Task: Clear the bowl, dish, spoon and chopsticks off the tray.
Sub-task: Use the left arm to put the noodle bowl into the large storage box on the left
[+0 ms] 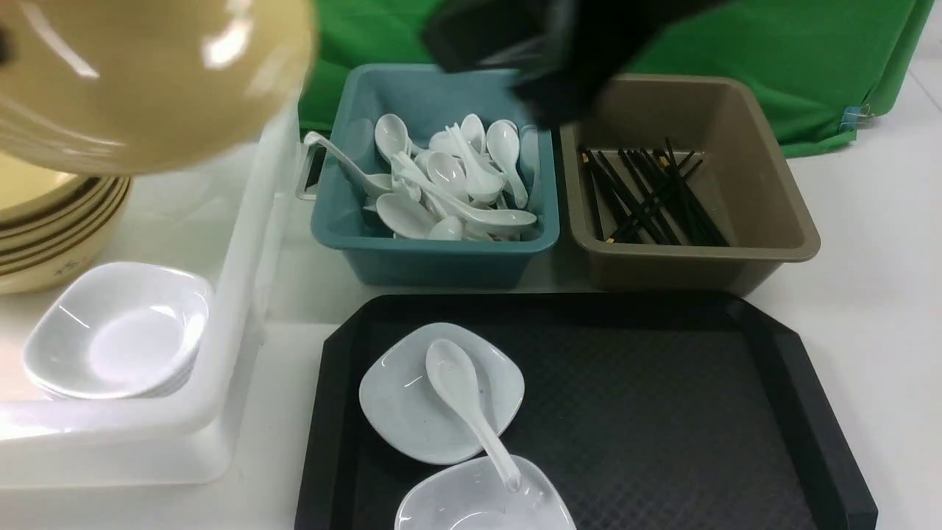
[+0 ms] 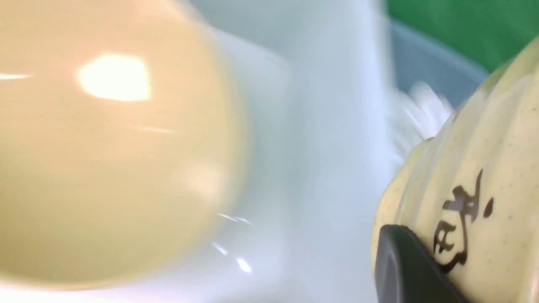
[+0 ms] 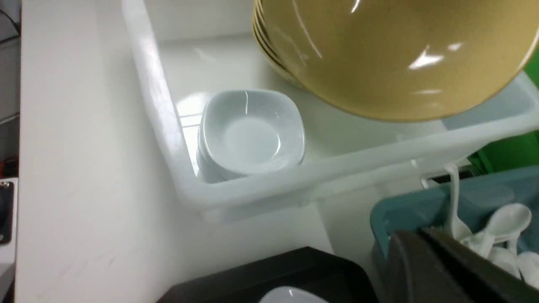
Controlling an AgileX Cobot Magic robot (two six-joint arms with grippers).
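Observation:
The mustard-tan bowl (image 1: 147,81) hangs in the air at the far left, above the white bin. In the left wrist view a black finger (image 2: 404,269) presses on its outer wall (image 2: 484,147) beside brown characters, so my left gripper is shut on it; the gripper itself is hidden in the front view. My right gripper (image 1: 559,66) is a dark blur above the tubs, its fingers (image 3: 425,252) together and empty. On the black tray (image 1: 662,412) a white dish (image 1: 401,405) carries the white spoon (image 1: 460,390), whose handle reaches a second white dish (image 1: 456,500). No chopsticks lie on the tray.
A white bin (image 1: 235,294) at the left holds a stack of mustard bowls (image 1: 51,228) and a stack of white dishes (image 1: 118,331). Behind the tray stand a blue tub (image 1: 434,258) of spoons and a brown tub (image 1: 736,184) with several black chopsticks (image 1: 647,195). A green cloth (image 1: 773,51) hangs behind them.

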